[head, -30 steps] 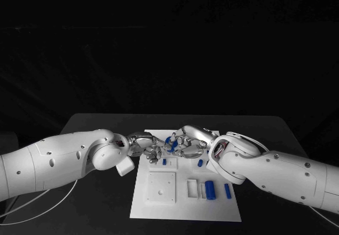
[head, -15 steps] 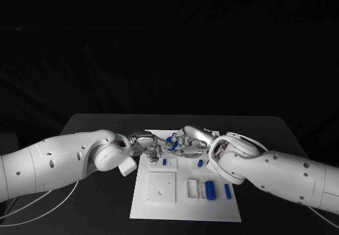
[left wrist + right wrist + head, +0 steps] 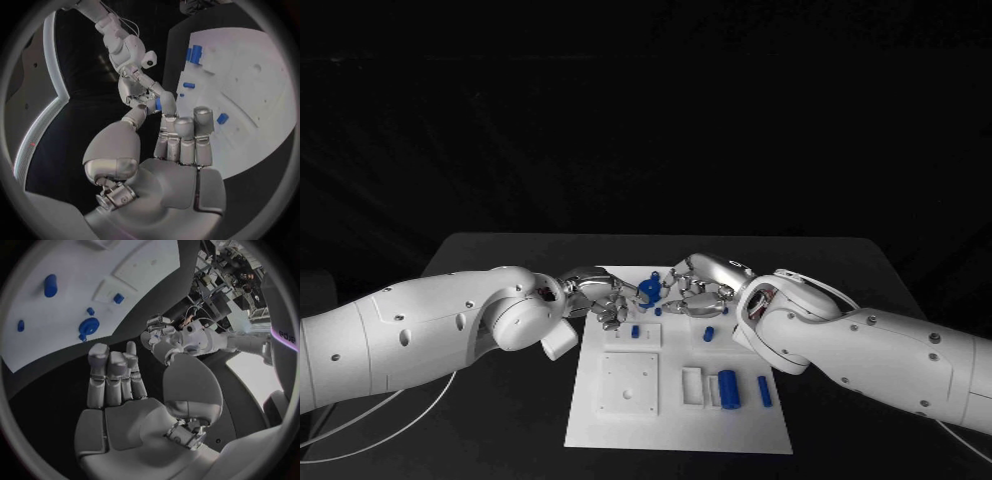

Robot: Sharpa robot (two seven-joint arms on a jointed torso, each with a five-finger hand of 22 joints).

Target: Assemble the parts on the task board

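The white task board (image 3: 675,420) lies in the middle of the table. A blue part with a round top (image 3: 648,292) stands at the board's far end, between my two hands. In the right wrist view the same blue part (image 3: 87,326) stands free on the task board (image 3: 75,270), with no finger on it. My left hand (image 3: 600,297) is just left of it, fingers curled, thumb tip close to the blue part (image 3: 158,104). My right hand (image 3: 700,290) is just right of it, and its fingers (image 3: 112,370) hold nothing.
Two small blue pieces (image 3: 635,330) (image 3: 658,339) and a third (image 3: 708,333) lie mid-board. A raised white square block (image 3: 629,382) sits at the near left. A blue cylinder (image 3: 727,385) and a thin blue bar (image 3: 764,390) lie at the near right.
My right hand has drawn back to the right, off the blue part, which now stands uncovered between the hands. My left hand has barely moved.
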